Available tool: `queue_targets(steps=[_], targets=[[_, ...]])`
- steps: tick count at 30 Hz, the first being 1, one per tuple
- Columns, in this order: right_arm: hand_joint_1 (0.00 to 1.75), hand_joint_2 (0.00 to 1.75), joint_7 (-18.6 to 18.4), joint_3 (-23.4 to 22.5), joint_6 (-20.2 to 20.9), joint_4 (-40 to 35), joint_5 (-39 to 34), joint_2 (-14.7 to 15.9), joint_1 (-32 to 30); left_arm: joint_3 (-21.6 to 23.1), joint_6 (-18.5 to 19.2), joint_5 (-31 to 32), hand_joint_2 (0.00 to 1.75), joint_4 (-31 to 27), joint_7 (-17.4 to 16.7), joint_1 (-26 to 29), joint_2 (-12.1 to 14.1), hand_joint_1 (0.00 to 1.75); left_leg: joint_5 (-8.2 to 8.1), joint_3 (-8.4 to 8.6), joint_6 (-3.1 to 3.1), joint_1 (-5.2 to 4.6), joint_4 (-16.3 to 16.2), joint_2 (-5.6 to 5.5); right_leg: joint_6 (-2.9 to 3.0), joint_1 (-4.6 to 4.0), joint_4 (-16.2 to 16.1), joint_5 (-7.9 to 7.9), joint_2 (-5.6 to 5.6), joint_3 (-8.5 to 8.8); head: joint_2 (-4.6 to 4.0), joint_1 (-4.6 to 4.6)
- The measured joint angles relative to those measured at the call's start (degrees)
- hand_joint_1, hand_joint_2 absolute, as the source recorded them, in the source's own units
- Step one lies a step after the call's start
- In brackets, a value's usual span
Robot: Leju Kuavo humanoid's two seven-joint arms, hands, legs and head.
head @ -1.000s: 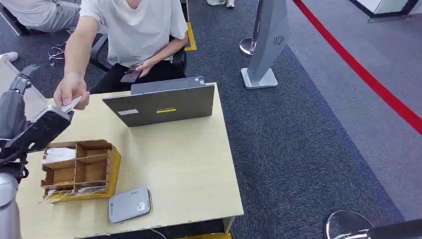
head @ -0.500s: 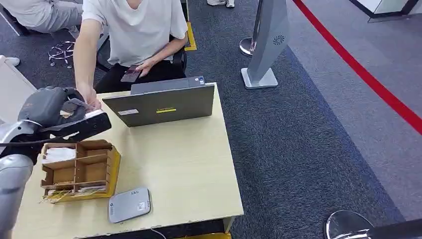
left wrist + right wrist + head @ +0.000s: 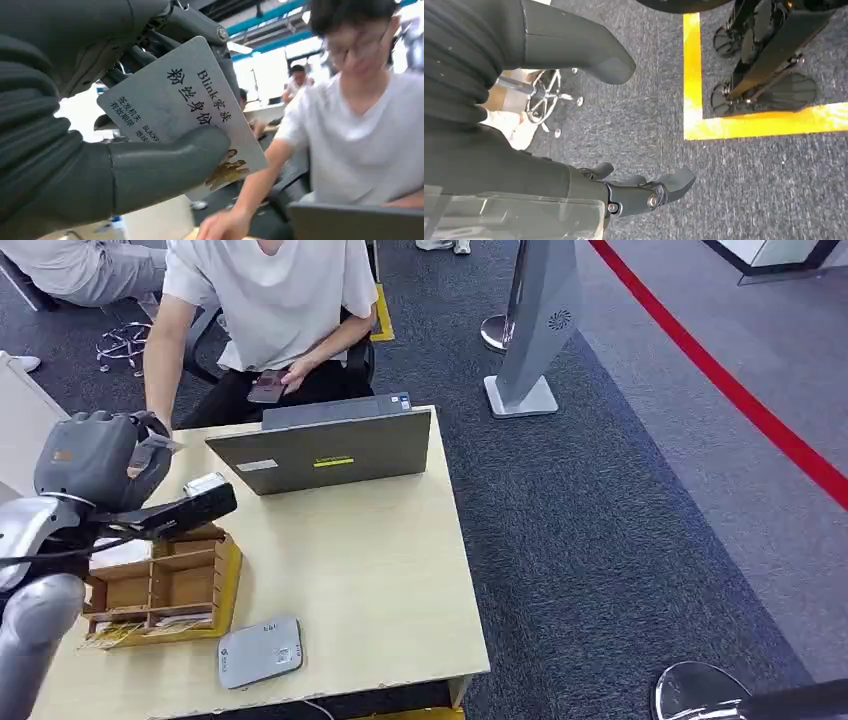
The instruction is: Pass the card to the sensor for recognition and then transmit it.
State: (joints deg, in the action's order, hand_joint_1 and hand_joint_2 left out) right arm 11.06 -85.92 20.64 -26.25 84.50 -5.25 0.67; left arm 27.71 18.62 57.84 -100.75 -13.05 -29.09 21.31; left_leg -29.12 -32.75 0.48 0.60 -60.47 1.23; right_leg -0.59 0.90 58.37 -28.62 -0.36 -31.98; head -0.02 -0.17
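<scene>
Grey left hand raised above table's left edge, thumb pinching pale card against darker fingers; "Blink" and "BLACKP…" legible among Chinese characters on card, gold mark near its corner. Wooden compartment box on yellow tray below that hand, grey sensor pad at table's near edge. Grey laptop with yellow sticker further right, white-shirted person seated behind, phone in hand. Right hand hanging over dark carpet beside yellow floor tape, fingers apart, holding nothing
</scene>
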Motion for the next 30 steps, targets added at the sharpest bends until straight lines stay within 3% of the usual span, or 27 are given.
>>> queue_targets(steps=[7, 11, 14, 19, 30], targets=[[0.00, 1.75, -0.07, -0.02, 6.20, -9.65, -1.70, -5.02, -0.90, -0.24, -15.09, 4.37, 1.75, -13.12, 7.47, 15.14, -0.63, 1.75, -0.09, -0.04, 0.03, 0.00, 0.02, 0.04, 0.00, 0.00, 0.00, -0.06, 0.02, -0.03, 0.00, -0.02], [0.00, 1.75, -0.07, -0.02, 7.93, -14.12, -1.68, -7.52, -1.26, -0.88, -21.05, 5.79, 1.75, -15.34, 10.34, 26.56, -1.22, 1.75, -0.12, -0.06, 0.05, 0.01, 0.02, 0.04, 0.00, -0.01, -0.01, -0.12, 0.01, -0.11, 0.00, 0.00], [0.00, 1.75, -0.07, -0.04, 8.15, -16.12, -1.68, -8.67, -1.27, -1.18, -22.51, 6.16, 1.75, -14.99, 10.97, 32.74, -1.90, 1.75, -0.12, -0.09, 0.06, 0.02, 0.02, 0.02, -0.01, -0.01, -0.01, -0.12, -0.01, -0.12, 0.00, -0.02], [0.00, 1.75, 0.24, -0.04, 8.06, -17.66, -1.62, -9.03, -1.24, -1.92, -22.95, 5.57, 1.75, -12.51, 10.64, 37.90, -2.99, 1.75, -0.11, -0.09, 0.07, -0.01, 0.02, 0.01, -0.02, 0.01, -0.03, -0.09, -0.02, -0.08, 0.00, -0.02], [0.00, 1.75, 1.22, -0.04, 7.10, -18.03, -0.48, -9.18, -1.11, -1.95, -25.09, 6.49, 1.75, -7.53, 9.55, 40.29, -4.92, 1.75, -0.11, -0.09, 0.08, 0.00, 0.01, -0.02, -0.03, 0.00, -0.03, -0.08, -0.04, -0.09, 0.00, -0.02]])
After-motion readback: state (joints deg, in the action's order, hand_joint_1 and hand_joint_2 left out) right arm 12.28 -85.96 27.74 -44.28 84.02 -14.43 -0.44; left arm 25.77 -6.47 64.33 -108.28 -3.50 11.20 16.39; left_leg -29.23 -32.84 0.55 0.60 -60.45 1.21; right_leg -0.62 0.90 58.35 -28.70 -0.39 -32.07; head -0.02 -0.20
